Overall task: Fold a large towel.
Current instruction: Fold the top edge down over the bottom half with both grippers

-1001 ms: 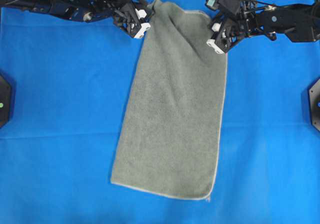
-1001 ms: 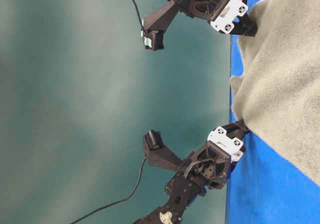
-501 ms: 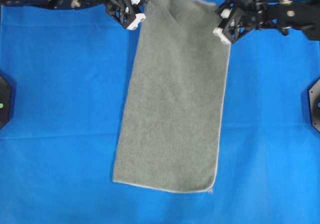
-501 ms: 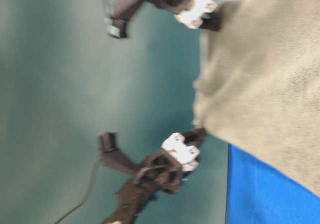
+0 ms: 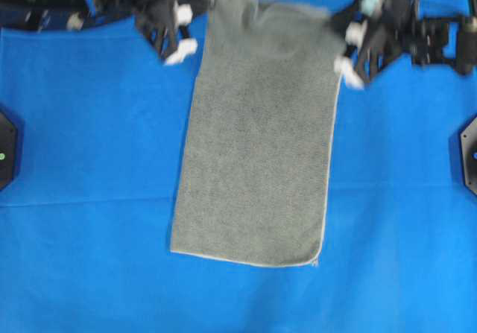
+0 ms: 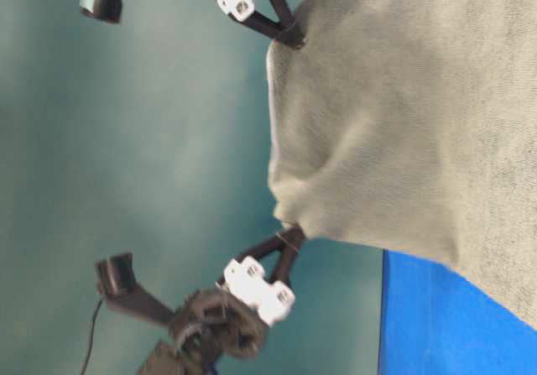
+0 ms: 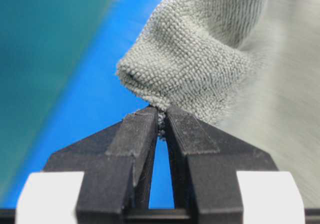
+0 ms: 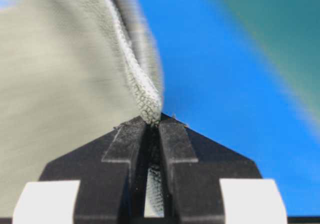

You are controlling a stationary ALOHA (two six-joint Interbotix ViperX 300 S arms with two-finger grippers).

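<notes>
The large towel [image 5: 261, 139], grey-green terry, lies lengthwise on the blue table covering [image 5: 89, 162], its far end raised off the surface. My left gripper [image 5: 207, 7] is shut on the far left corner, and the cloth bunches just past its tips [image 7: 161, 115]. My right gripper [image 5: 337, 44] is shut on the far right edge, with the stitched hem pinched between its fingers [image 8: 152, 121]. In the table-level view the towel [image 6: 403, 123] hangs stretched between the right gripper [image 6: 291, 36] above and the left gripper [image 6: 289, 237] below. The near hem [image 5: 246, 258] rests flat.
Black fixtures sit at the left edge [image 5: 6, 150] and the right edge [image 5: 469, 154] of the table. Both dark arms reach in along the far side. Behind the table stands a teal wall [image 6: 168, 157].
Both grippers have risen with the towel's far corners and spread slightly apart. The far end now hangs in the air, and the near hem has slid away from the front edge.
</notes>
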